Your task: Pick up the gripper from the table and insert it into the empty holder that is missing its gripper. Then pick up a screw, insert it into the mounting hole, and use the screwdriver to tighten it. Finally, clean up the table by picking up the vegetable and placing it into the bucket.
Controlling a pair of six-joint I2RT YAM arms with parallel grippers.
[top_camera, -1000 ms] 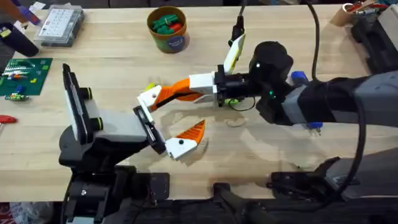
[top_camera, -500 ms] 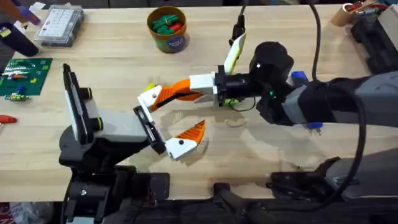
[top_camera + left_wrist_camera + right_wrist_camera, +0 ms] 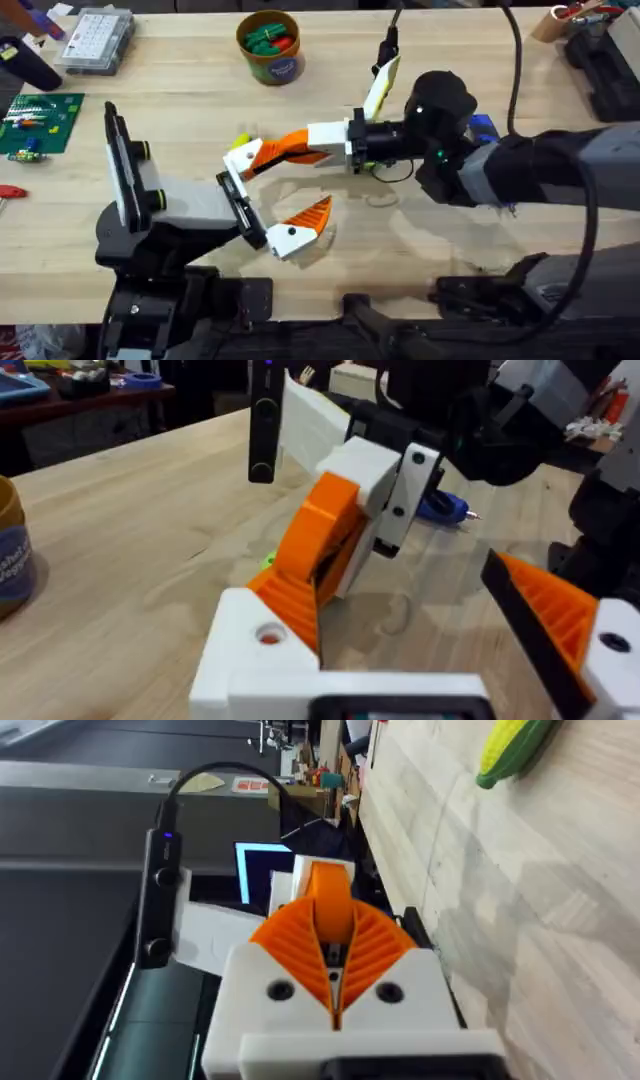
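My right gripper (image 3: 291, 147), clamped on the orange finger (image 3: 312, 550), seats it in the holder (image 3: 262, 643); next, fetch a screw.

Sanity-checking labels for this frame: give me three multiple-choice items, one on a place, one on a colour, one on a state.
1. Where is the blue pen-shaped electric screwdriver?
A. Lying on the wooden table beside the right arm
B. Standing on the green circuit board
C. Held in the left claw

2. What colour is the rim of the small round bucket?
A. White
B. Yellow-orange
C. Purple

3. What state is the right claw in?
A. Open above the table
B. Shut on the screwdriver
C. Shut on the orange ribbed plastic wedge finger

Answers: 1 A, its blue body lies flat by that arm; 2 B, the rim is yellow-orange over a dark wall; 3 C, the wedge sits clamped between its fingers.
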